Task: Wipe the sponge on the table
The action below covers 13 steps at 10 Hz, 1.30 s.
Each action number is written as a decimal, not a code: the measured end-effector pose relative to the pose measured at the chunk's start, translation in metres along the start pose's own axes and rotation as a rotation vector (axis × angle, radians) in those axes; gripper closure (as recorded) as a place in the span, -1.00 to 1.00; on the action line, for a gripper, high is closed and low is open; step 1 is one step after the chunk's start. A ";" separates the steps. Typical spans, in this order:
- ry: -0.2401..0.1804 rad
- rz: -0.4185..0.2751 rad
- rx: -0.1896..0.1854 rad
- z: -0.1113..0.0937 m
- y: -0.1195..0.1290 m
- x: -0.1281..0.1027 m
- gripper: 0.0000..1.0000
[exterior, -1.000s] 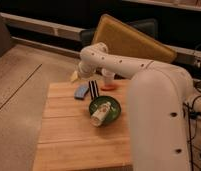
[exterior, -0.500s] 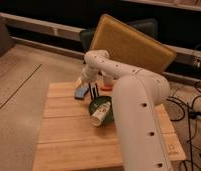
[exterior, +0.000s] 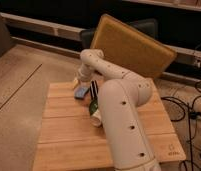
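Note:
The sponge [exterior: 81,92] is a small blue pad lying on the far left part of the light wooden table [exterior: 59,135]. My gripper [exterior: 78,83] comes down from the white arm's bent wrist and sits right at the sponge's far edge, a little above it. My arm [exterior: 119,115] runs from the bottom of the view up across the tabletop.
A green bowl [exterior: 93,106] shows only as a sliver beside my arm, with a white object [exterior: 96,119] in front of it and a black striped item [exterior: 94,90] next to the sponge. A mustard-yellow panel [exterior: 131,47] leans behind the table. Cables [exterior: 186,107] lie on the floor at right.
My arm has swung leftward across the table and now covers most of the green bowl. The sponge stays at nearly the same spot, with the gripper still at it.

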 end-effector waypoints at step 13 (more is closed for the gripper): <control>0.152 -0.132 0.106 0.030 0.026 -0.003 -0.30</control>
